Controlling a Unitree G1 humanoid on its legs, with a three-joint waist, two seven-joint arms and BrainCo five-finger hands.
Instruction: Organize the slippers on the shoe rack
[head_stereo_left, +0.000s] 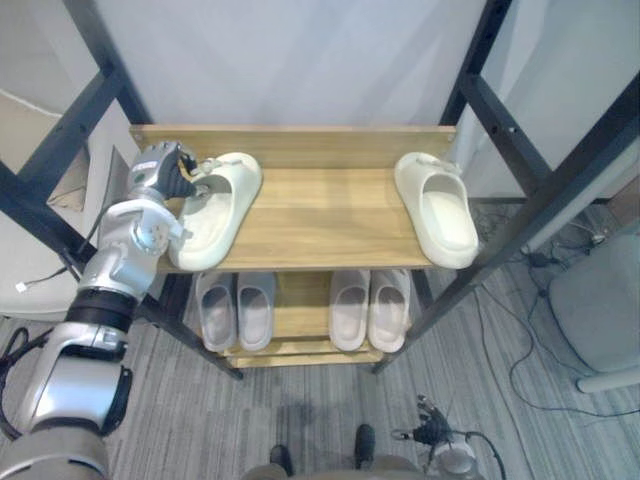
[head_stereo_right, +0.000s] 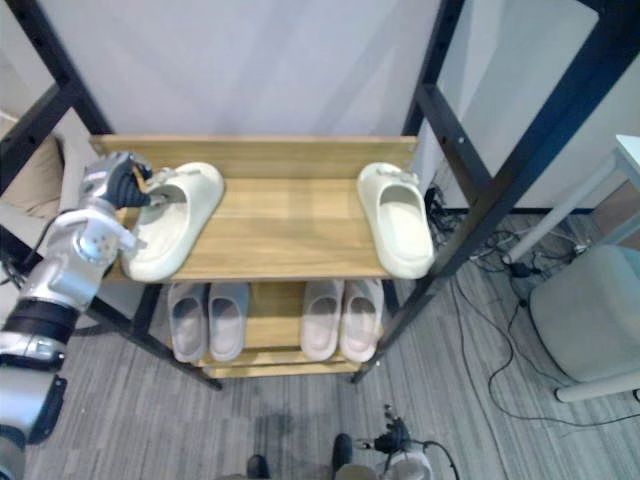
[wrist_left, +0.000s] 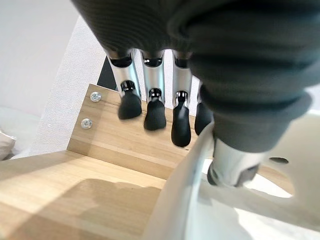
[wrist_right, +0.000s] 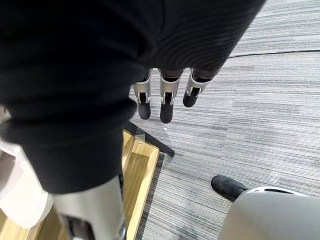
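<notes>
Fingers (wrist_left: 155, 114) of left hand (head_stereo_left: 165, 173) pinch rim of smooth cream slipper (head_stereo_left: 222, 205); right hand (wrist_right: 167, 102) hangs relaxed.

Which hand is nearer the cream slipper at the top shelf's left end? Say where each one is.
Left. The left hand pinches the cream slipper by its rim on the top shelf; the right hand hangs open down near the floor.

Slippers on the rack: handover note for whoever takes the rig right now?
Left hand: pinching the rim of the left slipper on the top shelf, thumb inside.
Right hand: open, empty, low over the floor.
Right slipper: at the shelf's right end, far from its mate.
Done: grey pair and pale pair lined up on the lower shelf.
Left: probably bring the top two together.
</notes>
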